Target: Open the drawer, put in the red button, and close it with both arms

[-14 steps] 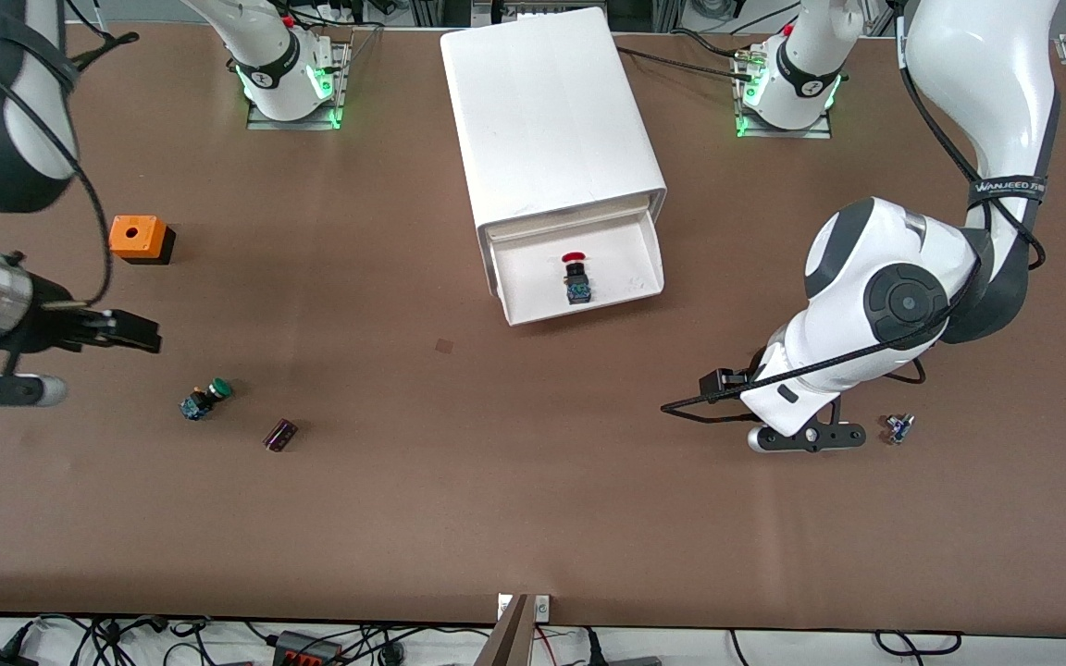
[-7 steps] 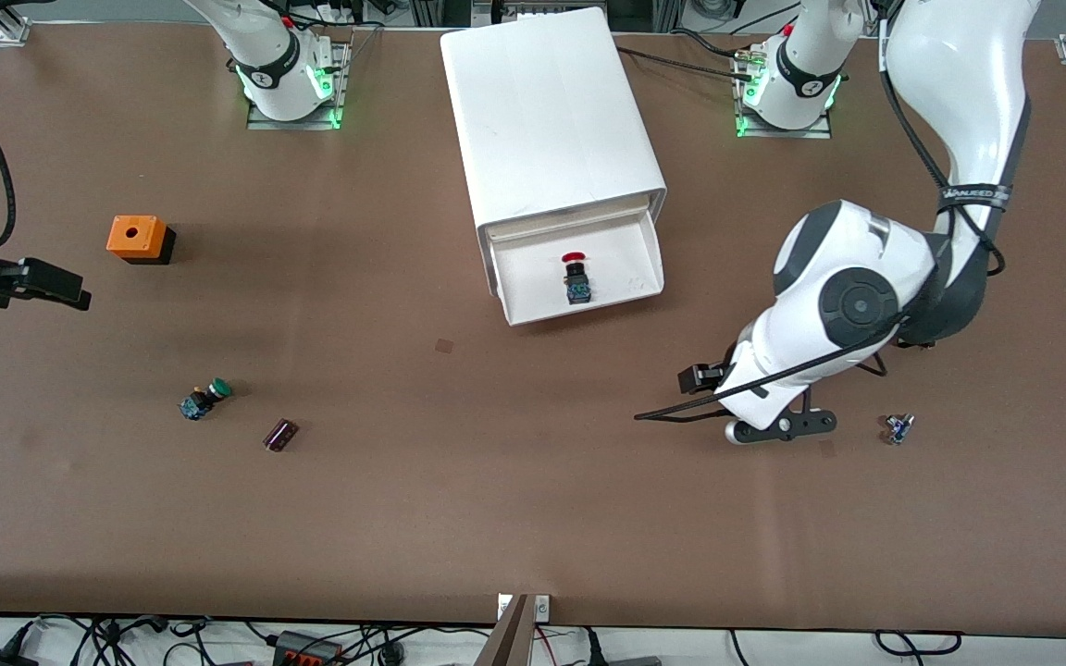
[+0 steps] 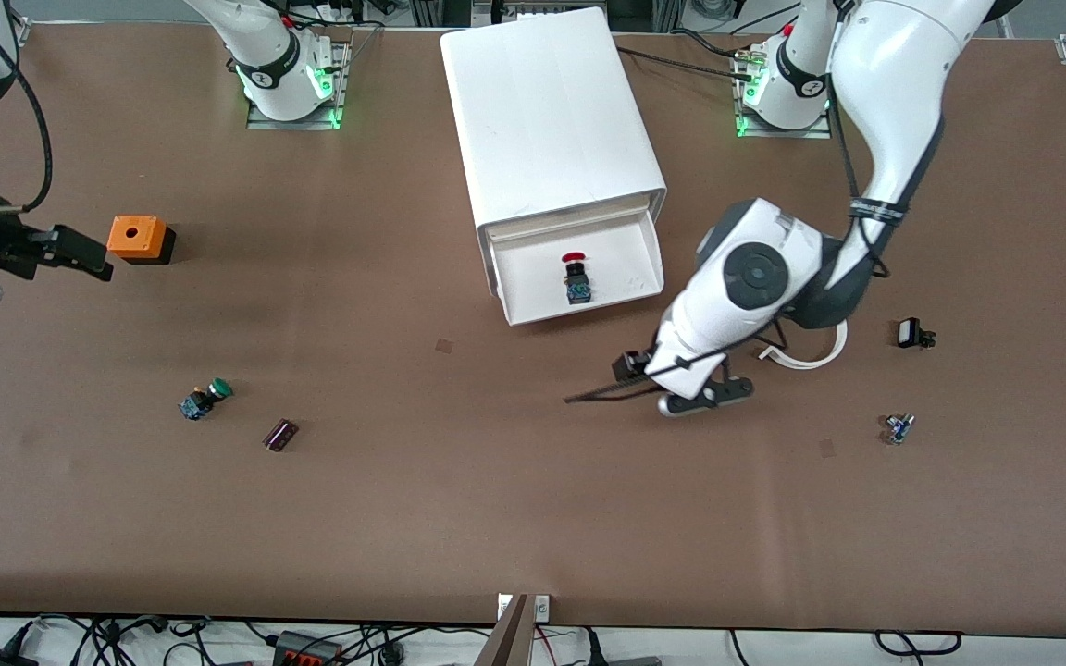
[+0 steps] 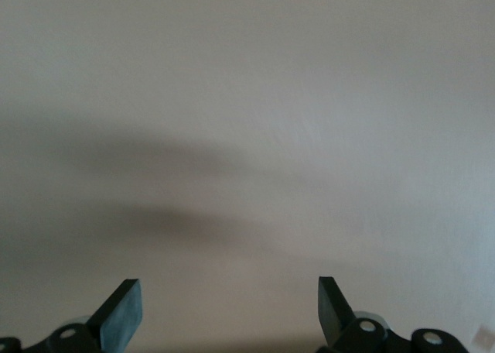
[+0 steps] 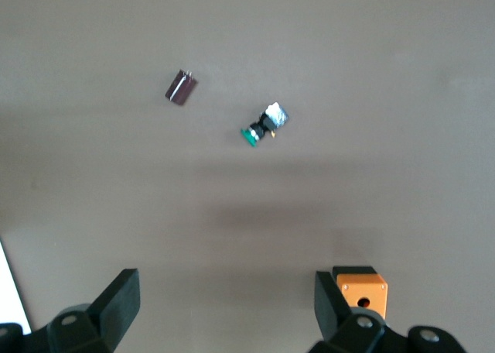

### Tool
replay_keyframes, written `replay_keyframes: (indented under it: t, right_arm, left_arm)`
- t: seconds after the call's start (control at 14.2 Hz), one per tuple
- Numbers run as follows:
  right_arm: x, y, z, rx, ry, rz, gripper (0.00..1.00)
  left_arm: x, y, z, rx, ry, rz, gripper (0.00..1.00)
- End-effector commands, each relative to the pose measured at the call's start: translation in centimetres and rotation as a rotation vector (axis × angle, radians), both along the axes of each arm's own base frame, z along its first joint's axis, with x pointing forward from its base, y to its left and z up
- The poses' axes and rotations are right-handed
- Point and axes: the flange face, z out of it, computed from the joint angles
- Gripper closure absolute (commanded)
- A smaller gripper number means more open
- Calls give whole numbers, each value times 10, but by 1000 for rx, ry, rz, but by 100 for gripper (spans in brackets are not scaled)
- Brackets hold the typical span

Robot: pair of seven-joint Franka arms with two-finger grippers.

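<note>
From the front view we see the cabinet (image 3: pixel 551 120) standing between the two arm bases, and its drawer (image 3: pixel 630 268) is pulled out toward the camera. The red button (image 3: pixel 576 277) lies in this drawer, near the middle of the white floor: a red cap, then a black body, then a blue-grey end that points toward the camera. The left hand (image 3: pixel 637 364) is over the bare bench (image 3: pixel 533 518), close to the drawer corner at the left arm's end, and most of it is covered by the big white wrist. The right hand (image 3: pixel 80 257) is at the right arm's end, just beside the orange box (image 3: pixel 138 239). The green button (image 3: pixel 204 399) and a small dark part (image 3: pixel 280 435) lie nearer to the camera than this box. A small black piece (image 3: pixel 911 333) and a small blue piece (image 3: pixel 898 427) lie at the left arm's end.

The left wrist view shows what the front view hides: the fingers (image 4: pixel 120 313) of the left hand stand wide apart (nothing is between them), over plain bench surface only.

In the right wrist view the fingers (image 5: pixel 117 303) of the right hand are also spread apart and empty. Here the orange box shows its round hole, and the green button lies on its side beside the dark part. The drawer and the red button appear in the front view alone.
</note>
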Motion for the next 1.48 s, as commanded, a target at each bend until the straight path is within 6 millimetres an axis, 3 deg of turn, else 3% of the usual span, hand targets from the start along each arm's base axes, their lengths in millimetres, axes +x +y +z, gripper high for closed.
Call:
replay_keyframes:
  t: [0.0, 0.56, 1.06, 1.41]
  right_arm:
    - [-14, 2, 2, -11, -19, 10, 0]
    - [-6, -3, 2, -19, -19, 6, 0]
    - [-6, 0, 1, -18, -16, 9, 0]
    - [-6, 0, 4, -16, -22, 0, 0]
  left_arm:
    - [-35, -16, -2, 28, 8, -36, 0]
    - [-99, -68, -15, 85, 203, -160, 0]
    - [-141, -85, -29, 96, 292, -103, 0]
    - [-153, -93, -25, 91, 326, -93, 0]
